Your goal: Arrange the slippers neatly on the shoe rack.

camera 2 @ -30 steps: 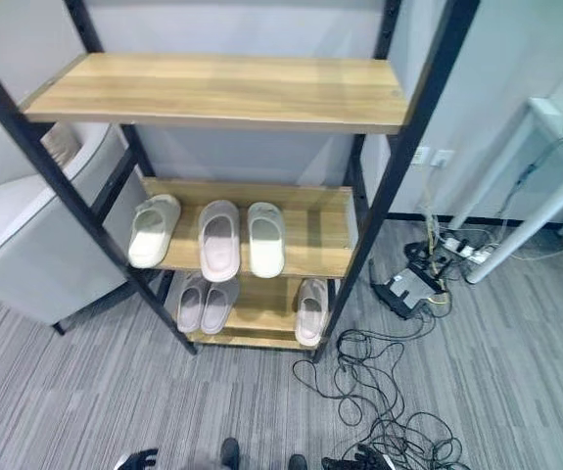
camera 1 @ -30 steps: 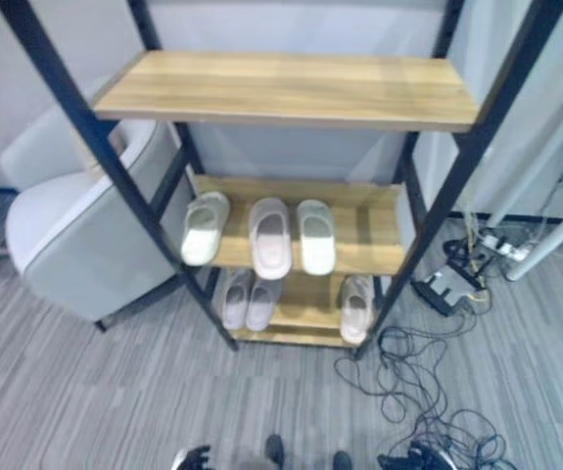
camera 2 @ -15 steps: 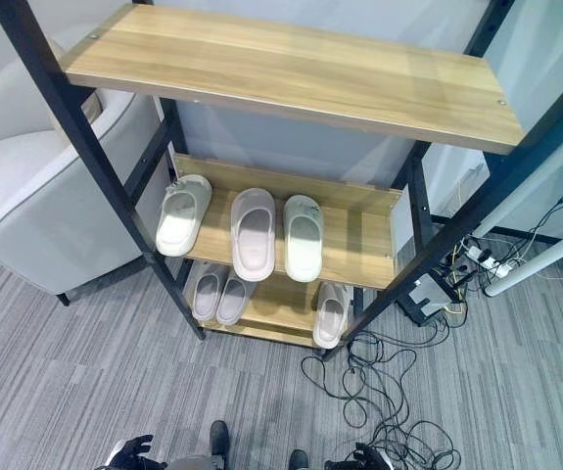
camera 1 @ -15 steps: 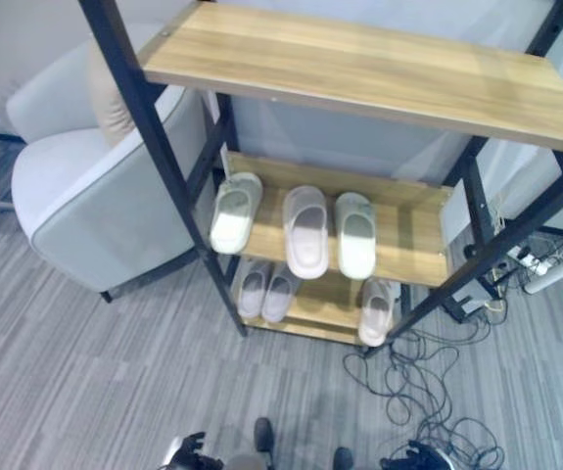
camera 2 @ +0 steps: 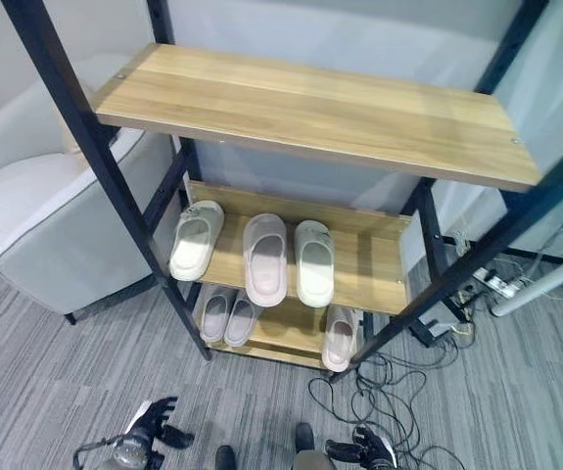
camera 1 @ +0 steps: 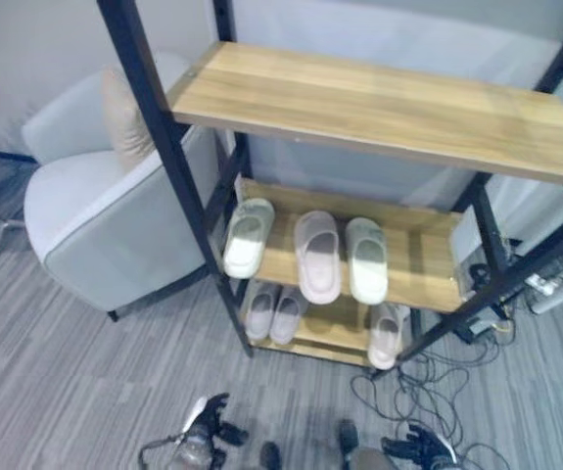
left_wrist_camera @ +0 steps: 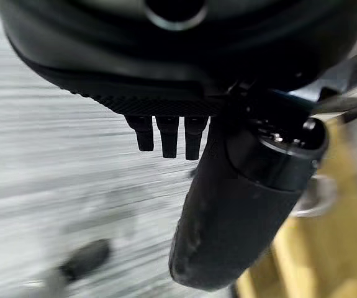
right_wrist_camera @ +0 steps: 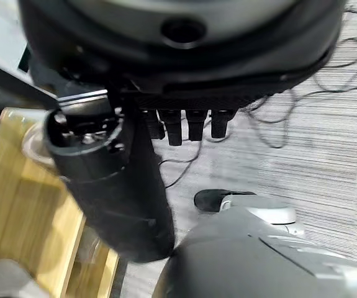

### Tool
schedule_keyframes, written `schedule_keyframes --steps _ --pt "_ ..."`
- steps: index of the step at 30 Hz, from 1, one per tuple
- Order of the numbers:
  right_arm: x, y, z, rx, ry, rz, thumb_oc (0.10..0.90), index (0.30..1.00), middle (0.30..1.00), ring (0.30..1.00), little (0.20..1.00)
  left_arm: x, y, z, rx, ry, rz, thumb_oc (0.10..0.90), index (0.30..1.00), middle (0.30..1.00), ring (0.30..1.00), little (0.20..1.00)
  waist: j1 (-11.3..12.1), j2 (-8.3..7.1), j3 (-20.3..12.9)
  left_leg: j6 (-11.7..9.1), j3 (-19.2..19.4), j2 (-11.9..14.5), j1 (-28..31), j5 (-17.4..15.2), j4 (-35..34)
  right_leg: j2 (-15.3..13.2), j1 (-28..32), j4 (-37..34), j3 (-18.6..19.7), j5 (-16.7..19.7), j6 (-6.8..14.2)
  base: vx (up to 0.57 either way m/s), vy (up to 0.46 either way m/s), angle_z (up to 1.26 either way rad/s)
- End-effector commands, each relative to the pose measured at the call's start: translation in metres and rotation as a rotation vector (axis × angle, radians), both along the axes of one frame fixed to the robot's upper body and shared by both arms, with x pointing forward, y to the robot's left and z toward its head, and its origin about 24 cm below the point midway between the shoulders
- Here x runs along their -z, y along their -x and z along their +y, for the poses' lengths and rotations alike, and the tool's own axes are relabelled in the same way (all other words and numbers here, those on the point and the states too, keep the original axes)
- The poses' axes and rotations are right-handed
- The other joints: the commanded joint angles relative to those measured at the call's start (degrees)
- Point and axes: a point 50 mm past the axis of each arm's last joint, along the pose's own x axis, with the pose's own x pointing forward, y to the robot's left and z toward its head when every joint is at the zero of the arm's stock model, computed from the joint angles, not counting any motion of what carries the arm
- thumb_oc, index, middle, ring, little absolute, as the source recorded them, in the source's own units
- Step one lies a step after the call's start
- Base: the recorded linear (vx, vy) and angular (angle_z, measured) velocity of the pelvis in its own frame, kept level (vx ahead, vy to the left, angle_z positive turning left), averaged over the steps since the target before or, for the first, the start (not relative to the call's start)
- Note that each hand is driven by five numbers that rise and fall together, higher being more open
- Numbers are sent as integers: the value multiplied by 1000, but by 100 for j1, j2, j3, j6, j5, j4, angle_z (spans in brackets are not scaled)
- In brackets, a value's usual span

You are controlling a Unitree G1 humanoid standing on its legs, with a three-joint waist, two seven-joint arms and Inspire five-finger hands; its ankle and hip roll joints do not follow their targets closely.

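The shoe rack point(camera 1: 379, 103) has a black metal frame and three wooden shelves; its top shelf is bare. On the middle shelf point(camera 1: 425, 262) lie three slippers side by side: a pale green one point(camera 1: 247, 238), a pink one point(camera 1: 317, 257) and another pale green one point(camera 1: 366, 258). The bottom shelf holds a pink pair point(camera 1: 271, 311) at its left and a single pink slipper point(camera 1: 387, 336) at its right. My left hand point(camera 1: 208, 431) and right hand point(camera 1: 420, 448) hang low over the floor in front of the rack, both open and holding nothing.
A grey armchair point(camera 1: 105, 235) with a beige cushion stands against the rack's left side. Loose black cables point(camera 2: 379, 392) sprawl on the grey carpet at the rack's right foot, with a power strip point(camera 2: 487, 284) and a white table leg point(camera 2: 545, 279) beyond.
The camera has shifted, so the rack sits more to the right and lower in view. Both hands show higher above the bottom edge. The slippers lie as before.
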Motion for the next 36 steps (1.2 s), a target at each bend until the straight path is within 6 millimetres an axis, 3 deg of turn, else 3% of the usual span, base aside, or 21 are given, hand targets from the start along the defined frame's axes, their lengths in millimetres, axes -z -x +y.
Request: schedule_keyframes --steps 1,3,7,10,14,16,17,18,19,20,25,32,33,36 --pt "2 25 -17 -50 55 86 800 900 900 900 900 -14 -27 -21 67 66 -122 800 900 900 900 900 141 197 -176 -113 -454 135 -454 -505 582 133 369 50 -179 -645 195 9 -81 23" --pt "0 20 -22 -56 72 74 800 900 900 900 900 -18 -27 -36 162 107 -148 800 900 900 900 900 194 228 -251 -169 -519 205 -402 -339 314 188 524 -123 -305 -671 170 -11 -112 2" --pt "-3 10 -25 -92 94 59 800 900 900 900 900 -12 -16 -42 310 50 -87 800 900 900 900 900 217 290 -294 -237 -626 233 -365 -161 20 259 639 -245 -441 -732 139 -29 -71 15" --pt "-3 7 -25 -117 96 66 800 900 900 900 900 -2 -5 -45 303 46 -24 800 900 900 900 900 217 348 -319 -286 -688 233 -377 -105 -43 295 700 -310 -550 -778 105 -16 -49 15" --pt "-4 5 -25 -144 111 60 800 900 900 900 900 -10 -13 -51 284 112 -80 800 900 900 900 900 258 402 -334 -337 -826 215 -451 -42 -43 317 757 -364 -743 -835 53 -29 -43 23" --pt "-5 5 -29 -150 123 58 800 900 900 900 900 -35 -29 -57 335 196 -211 800 900 900 900 900 311 437 -324 -359 -915 193 -526 20 -43 316 749 -374 -859 -823 33 -47 -37 25" --pt "-5 6 -29 -150 122 58 800 900 900 900 900 -35 -29 -57 334 195 -210 800 900 900 900 900 303 431 -332 -359 -922 192 -532 22 -43 315 748 -375 -867 -824 33 -33 -54 20" --pt "-7 4 -35 -144 140 51 800 900 900 900 900 -76 -40 -51 412 267 -389 800 900 900 900 900 404 500 -280 -405 -1020 176 -579 58 -43 316 770 -390 -1009 -847 22 -28 -39 20" --pt "-7 5 -34 -145 138 52 800 900 900 900 900 -77 -39 -50 411 266 -386 800 900 900 900 900 393 491 -284 -406 -1028 174 -578 59 -43 316 775 -392 -1017 -849 22 -37 -70 28" --pt "-9 4 -38 -96 138 38 800 900 900 900 900 -110 -41 -38 561 174 -516 800 900 900 900 900 476 536 -245 -439 -1111 159 -624 85 -43 325 785 -389 -1097 -869 17 -11 -37 44" --pt "-7 6 -33 -92 139 36 800 900 900 900 900 -130 -35 -35 587 181 -621 800 900 900 900 900 561 574 -200 -481 -1188 155 -595 58 -43 344 855 -349 -1186 -975 -8 11 -32 29" --pt "-7 5 -29 -170 174 31 800 900 900 900 900 -171 -43 -47 606 230 -833 800 900 900 900 900 558 549 -241 -516 -1281 153 -597 44 -43 382 955 -411 -1322 -1009 -43 24 -24 9" --pt "-6 3 -26 -191 177 29 800 900 900 900 900 -184 -45 -52 607 276 -890 800 900 900 900 900 541 534 -249 -505 -1261 170 -589 31 -43 399 947 -415 -1277 -1002 -46 0 0 0" --pt "-6 2 -23 -205 172 29 800 900 900 900 900 -195 -47 -57 621 298 -943 800 900 900 900 900 517 525 -259 -492 -1218 190 -571 10 -43 410 939 -416 -1227 -1002 -45 32 -25 -5"
